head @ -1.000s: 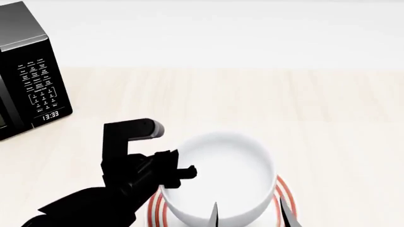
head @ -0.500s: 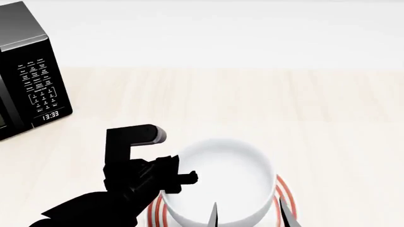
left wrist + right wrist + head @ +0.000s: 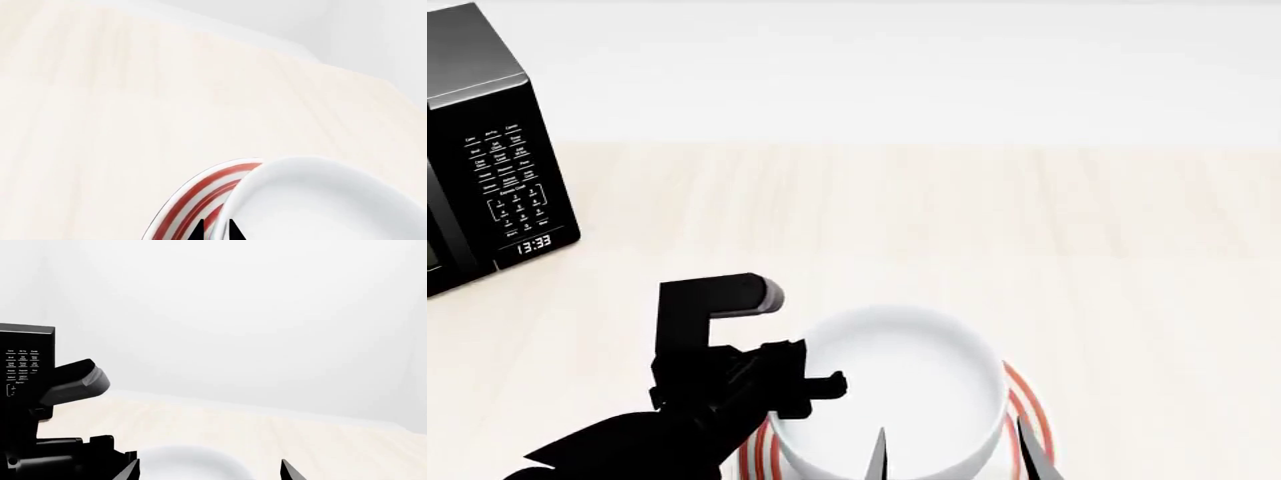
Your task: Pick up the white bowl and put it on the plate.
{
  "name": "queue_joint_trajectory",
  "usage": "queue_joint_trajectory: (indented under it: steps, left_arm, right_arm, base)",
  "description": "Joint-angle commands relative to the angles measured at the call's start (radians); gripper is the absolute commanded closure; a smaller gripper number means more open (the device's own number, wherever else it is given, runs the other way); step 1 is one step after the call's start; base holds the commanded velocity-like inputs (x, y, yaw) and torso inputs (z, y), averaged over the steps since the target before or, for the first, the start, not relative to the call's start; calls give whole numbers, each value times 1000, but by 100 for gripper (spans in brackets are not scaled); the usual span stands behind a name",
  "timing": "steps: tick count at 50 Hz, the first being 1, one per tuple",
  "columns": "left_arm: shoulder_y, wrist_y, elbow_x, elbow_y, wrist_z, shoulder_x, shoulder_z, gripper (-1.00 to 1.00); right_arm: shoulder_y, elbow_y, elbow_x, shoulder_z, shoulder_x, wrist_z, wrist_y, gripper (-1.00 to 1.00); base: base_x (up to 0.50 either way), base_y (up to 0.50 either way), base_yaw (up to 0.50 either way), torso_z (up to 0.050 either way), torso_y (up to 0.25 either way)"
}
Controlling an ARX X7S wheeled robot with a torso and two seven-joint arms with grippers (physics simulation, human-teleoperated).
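Note:
The white bowl (image 3: 894, 385) is over the red-ringed plate (image 3: 1024, 410), low and near it; I cannot tell if they touch. My left gripper (image 3: 807, 385) is shut on the bowl's left rim. In the left wrist view its two black fingertips (image 3: 197, 231) pinch the rim of the bowl (image 3: 320, 200), with the plate (image 3: 200, 197) just under and beside it. My right gripper (image 3: 954, 457) is open, its tips on either side of the bowl's near part. In the right wrist view that gripper (image 3: 210, 471) frames the bowl (image 3: 190, 465).
A black microwave (image 3: 481, 160) stands at the far left of the pale wooden table (image 3: 961, 220). It also shows in the right wrist view (image 3: 23, 360), behind my left arm (image 3: 60, 455). A white wall lies beyond the table.
My left gripper has come down and slightly nearer with the bowl, bringing it lower over the plate. The right gripper has stayed put.

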Motion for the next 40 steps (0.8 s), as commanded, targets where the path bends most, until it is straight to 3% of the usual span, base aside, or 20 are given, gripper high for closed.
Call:
queue_joint_trajectory:
  steps: [1, 15, 16, 28, 40]
  left_arm:
    - [-7, 11, 3, -18, 13, 8, -6, 100]
    - [-9, 4, 0, -31, 13, 10, 6, 100]
    - [-8, 3, 0, -29, 11, 8, 6, -100]
    - [8, -6, 6, 68, -23, -31, 23, -100]
    - [49, 56, 109, 449, -193, -197, 38, -100]
  right_arm:
    - [-1, 2, 0, -2, 2, 1, -4, -100]
    - [-2, -2, 0, -5, 5, 5, -3, -100]
    - [-2, -2, 0, -5, 5, 5, -3, -100]
    - [0, -5, -1, -8, 7, 7, -2, -100]
    - [0, -62, 1, 2, 20, 23, 28, -100]
  base:
    - [0, 0, 0, 0, 0]
    - [0, 0, 0, 0, 0]
    - [0, 0, 0, 0, 0]
    - [0, 0, 0, 0, 0]
    - [0, 0, 0, 0, 0]
